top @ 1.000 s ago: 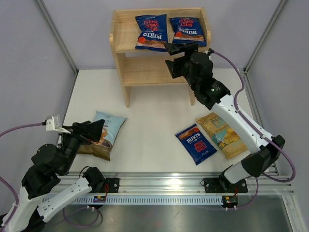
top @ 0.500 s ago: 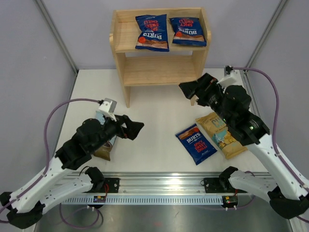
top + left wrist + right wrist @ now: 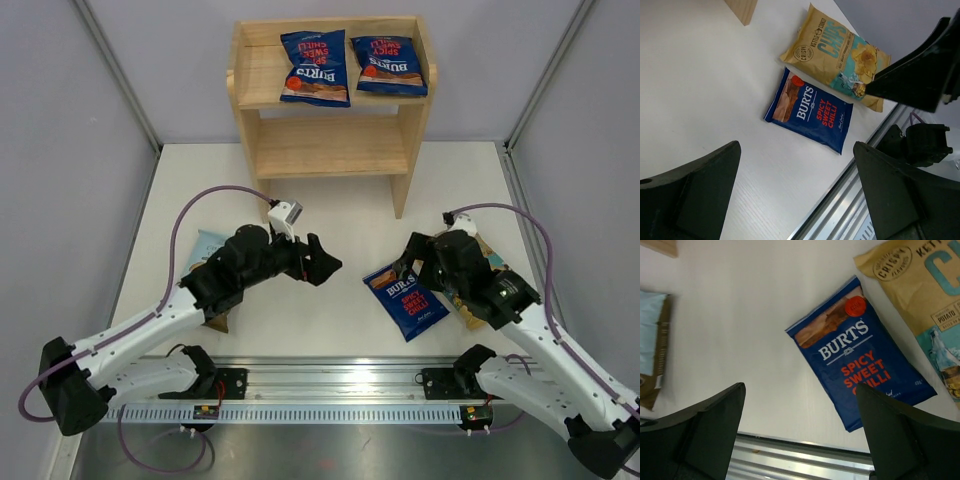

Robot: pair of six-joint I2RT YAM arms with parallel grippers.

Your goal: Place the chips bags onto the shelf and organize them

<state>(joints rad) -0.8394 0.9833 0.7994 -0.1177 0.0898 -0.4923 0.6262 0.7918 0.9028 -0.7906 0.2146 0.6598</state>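
The right arm has left the wooden shelf (image 3: 325, 148) and come back down to the table (image 3: 340, 215). A second ago it was up at the top tier; now the right gripper (image 3: 404, 266) hangs above the right part of the table. Its jaws stand wide apart and hold nothing. In the right wrist view the third Burts Spicy Sweet Chilli bag (image 3: 860, 355) lies flat on the table, ahead of the two fingers and untouched.

The left arm has also moved. It was over the left part of the table, and now the left gripper (image 3: 325, 262) reaches toward the middle of the table, also opened wide and empty, pointing at the same dark blue bag.

Two Burts bags (image 3: 315, 65) (image 3: 390, 62) lie side by side on the top tier, so that part seems done. Three bags are not yet placed: the dark blue one, the tan kettle chips bag (image 3: 837, 55) just beside it toward the right edge, and the pale blue bag (image 3: 205, 245) near the left edge, partly under the left arm. The lower tier is bare.

I judge that the dark blue bag is the next one to take. Both grippers aim at it, so they could get in each other's way.
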